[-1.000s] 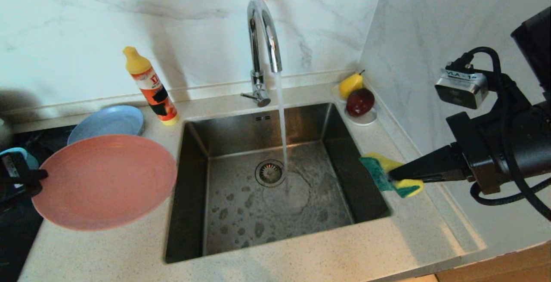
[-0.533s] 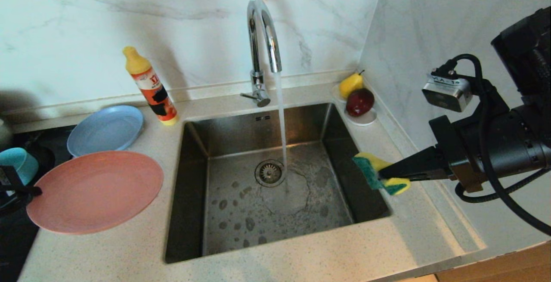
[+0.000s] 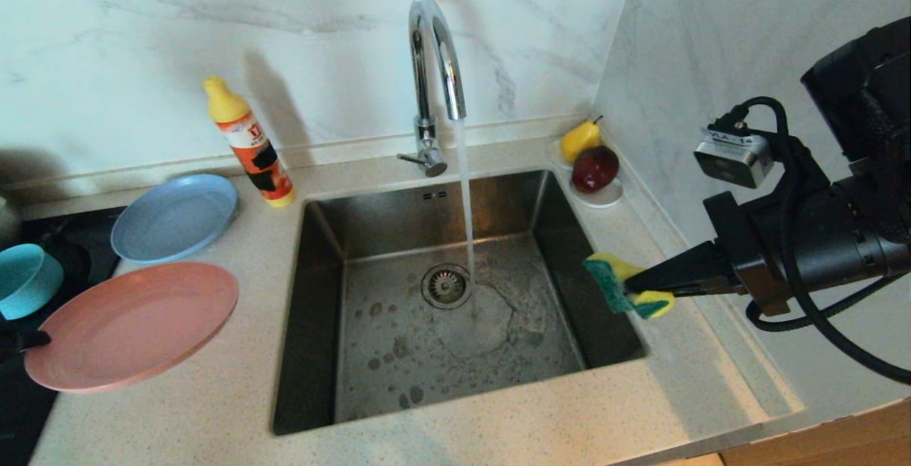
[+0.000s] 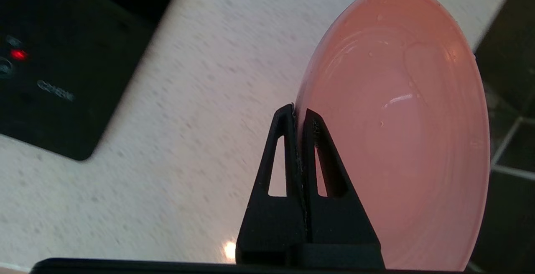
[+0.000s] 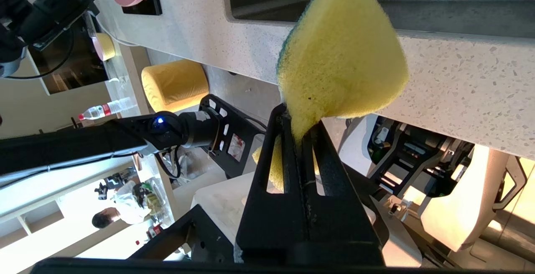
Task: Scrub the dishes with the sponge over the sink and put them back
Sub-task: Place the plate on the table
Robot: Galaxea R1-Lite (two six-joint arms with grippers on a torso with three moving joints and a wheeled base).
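I see white marble-veined walls (image 3: pixel 320 39) meeting in a corner behind the speckled pale stone table (image 3: pixel 555 423). A black cooktop (image 3: pixel 28 380) sits at its left end, a red light (image 4: pixel 18 54) glowing on its panel. Beyond the table edge I make out a yellow stool (image 5: pixel 175 83) and a pale floor.

left claw (image 3: pixel 32 339) mostly cut off, teal bowl (image 3: pixel 25 279) partly cropped
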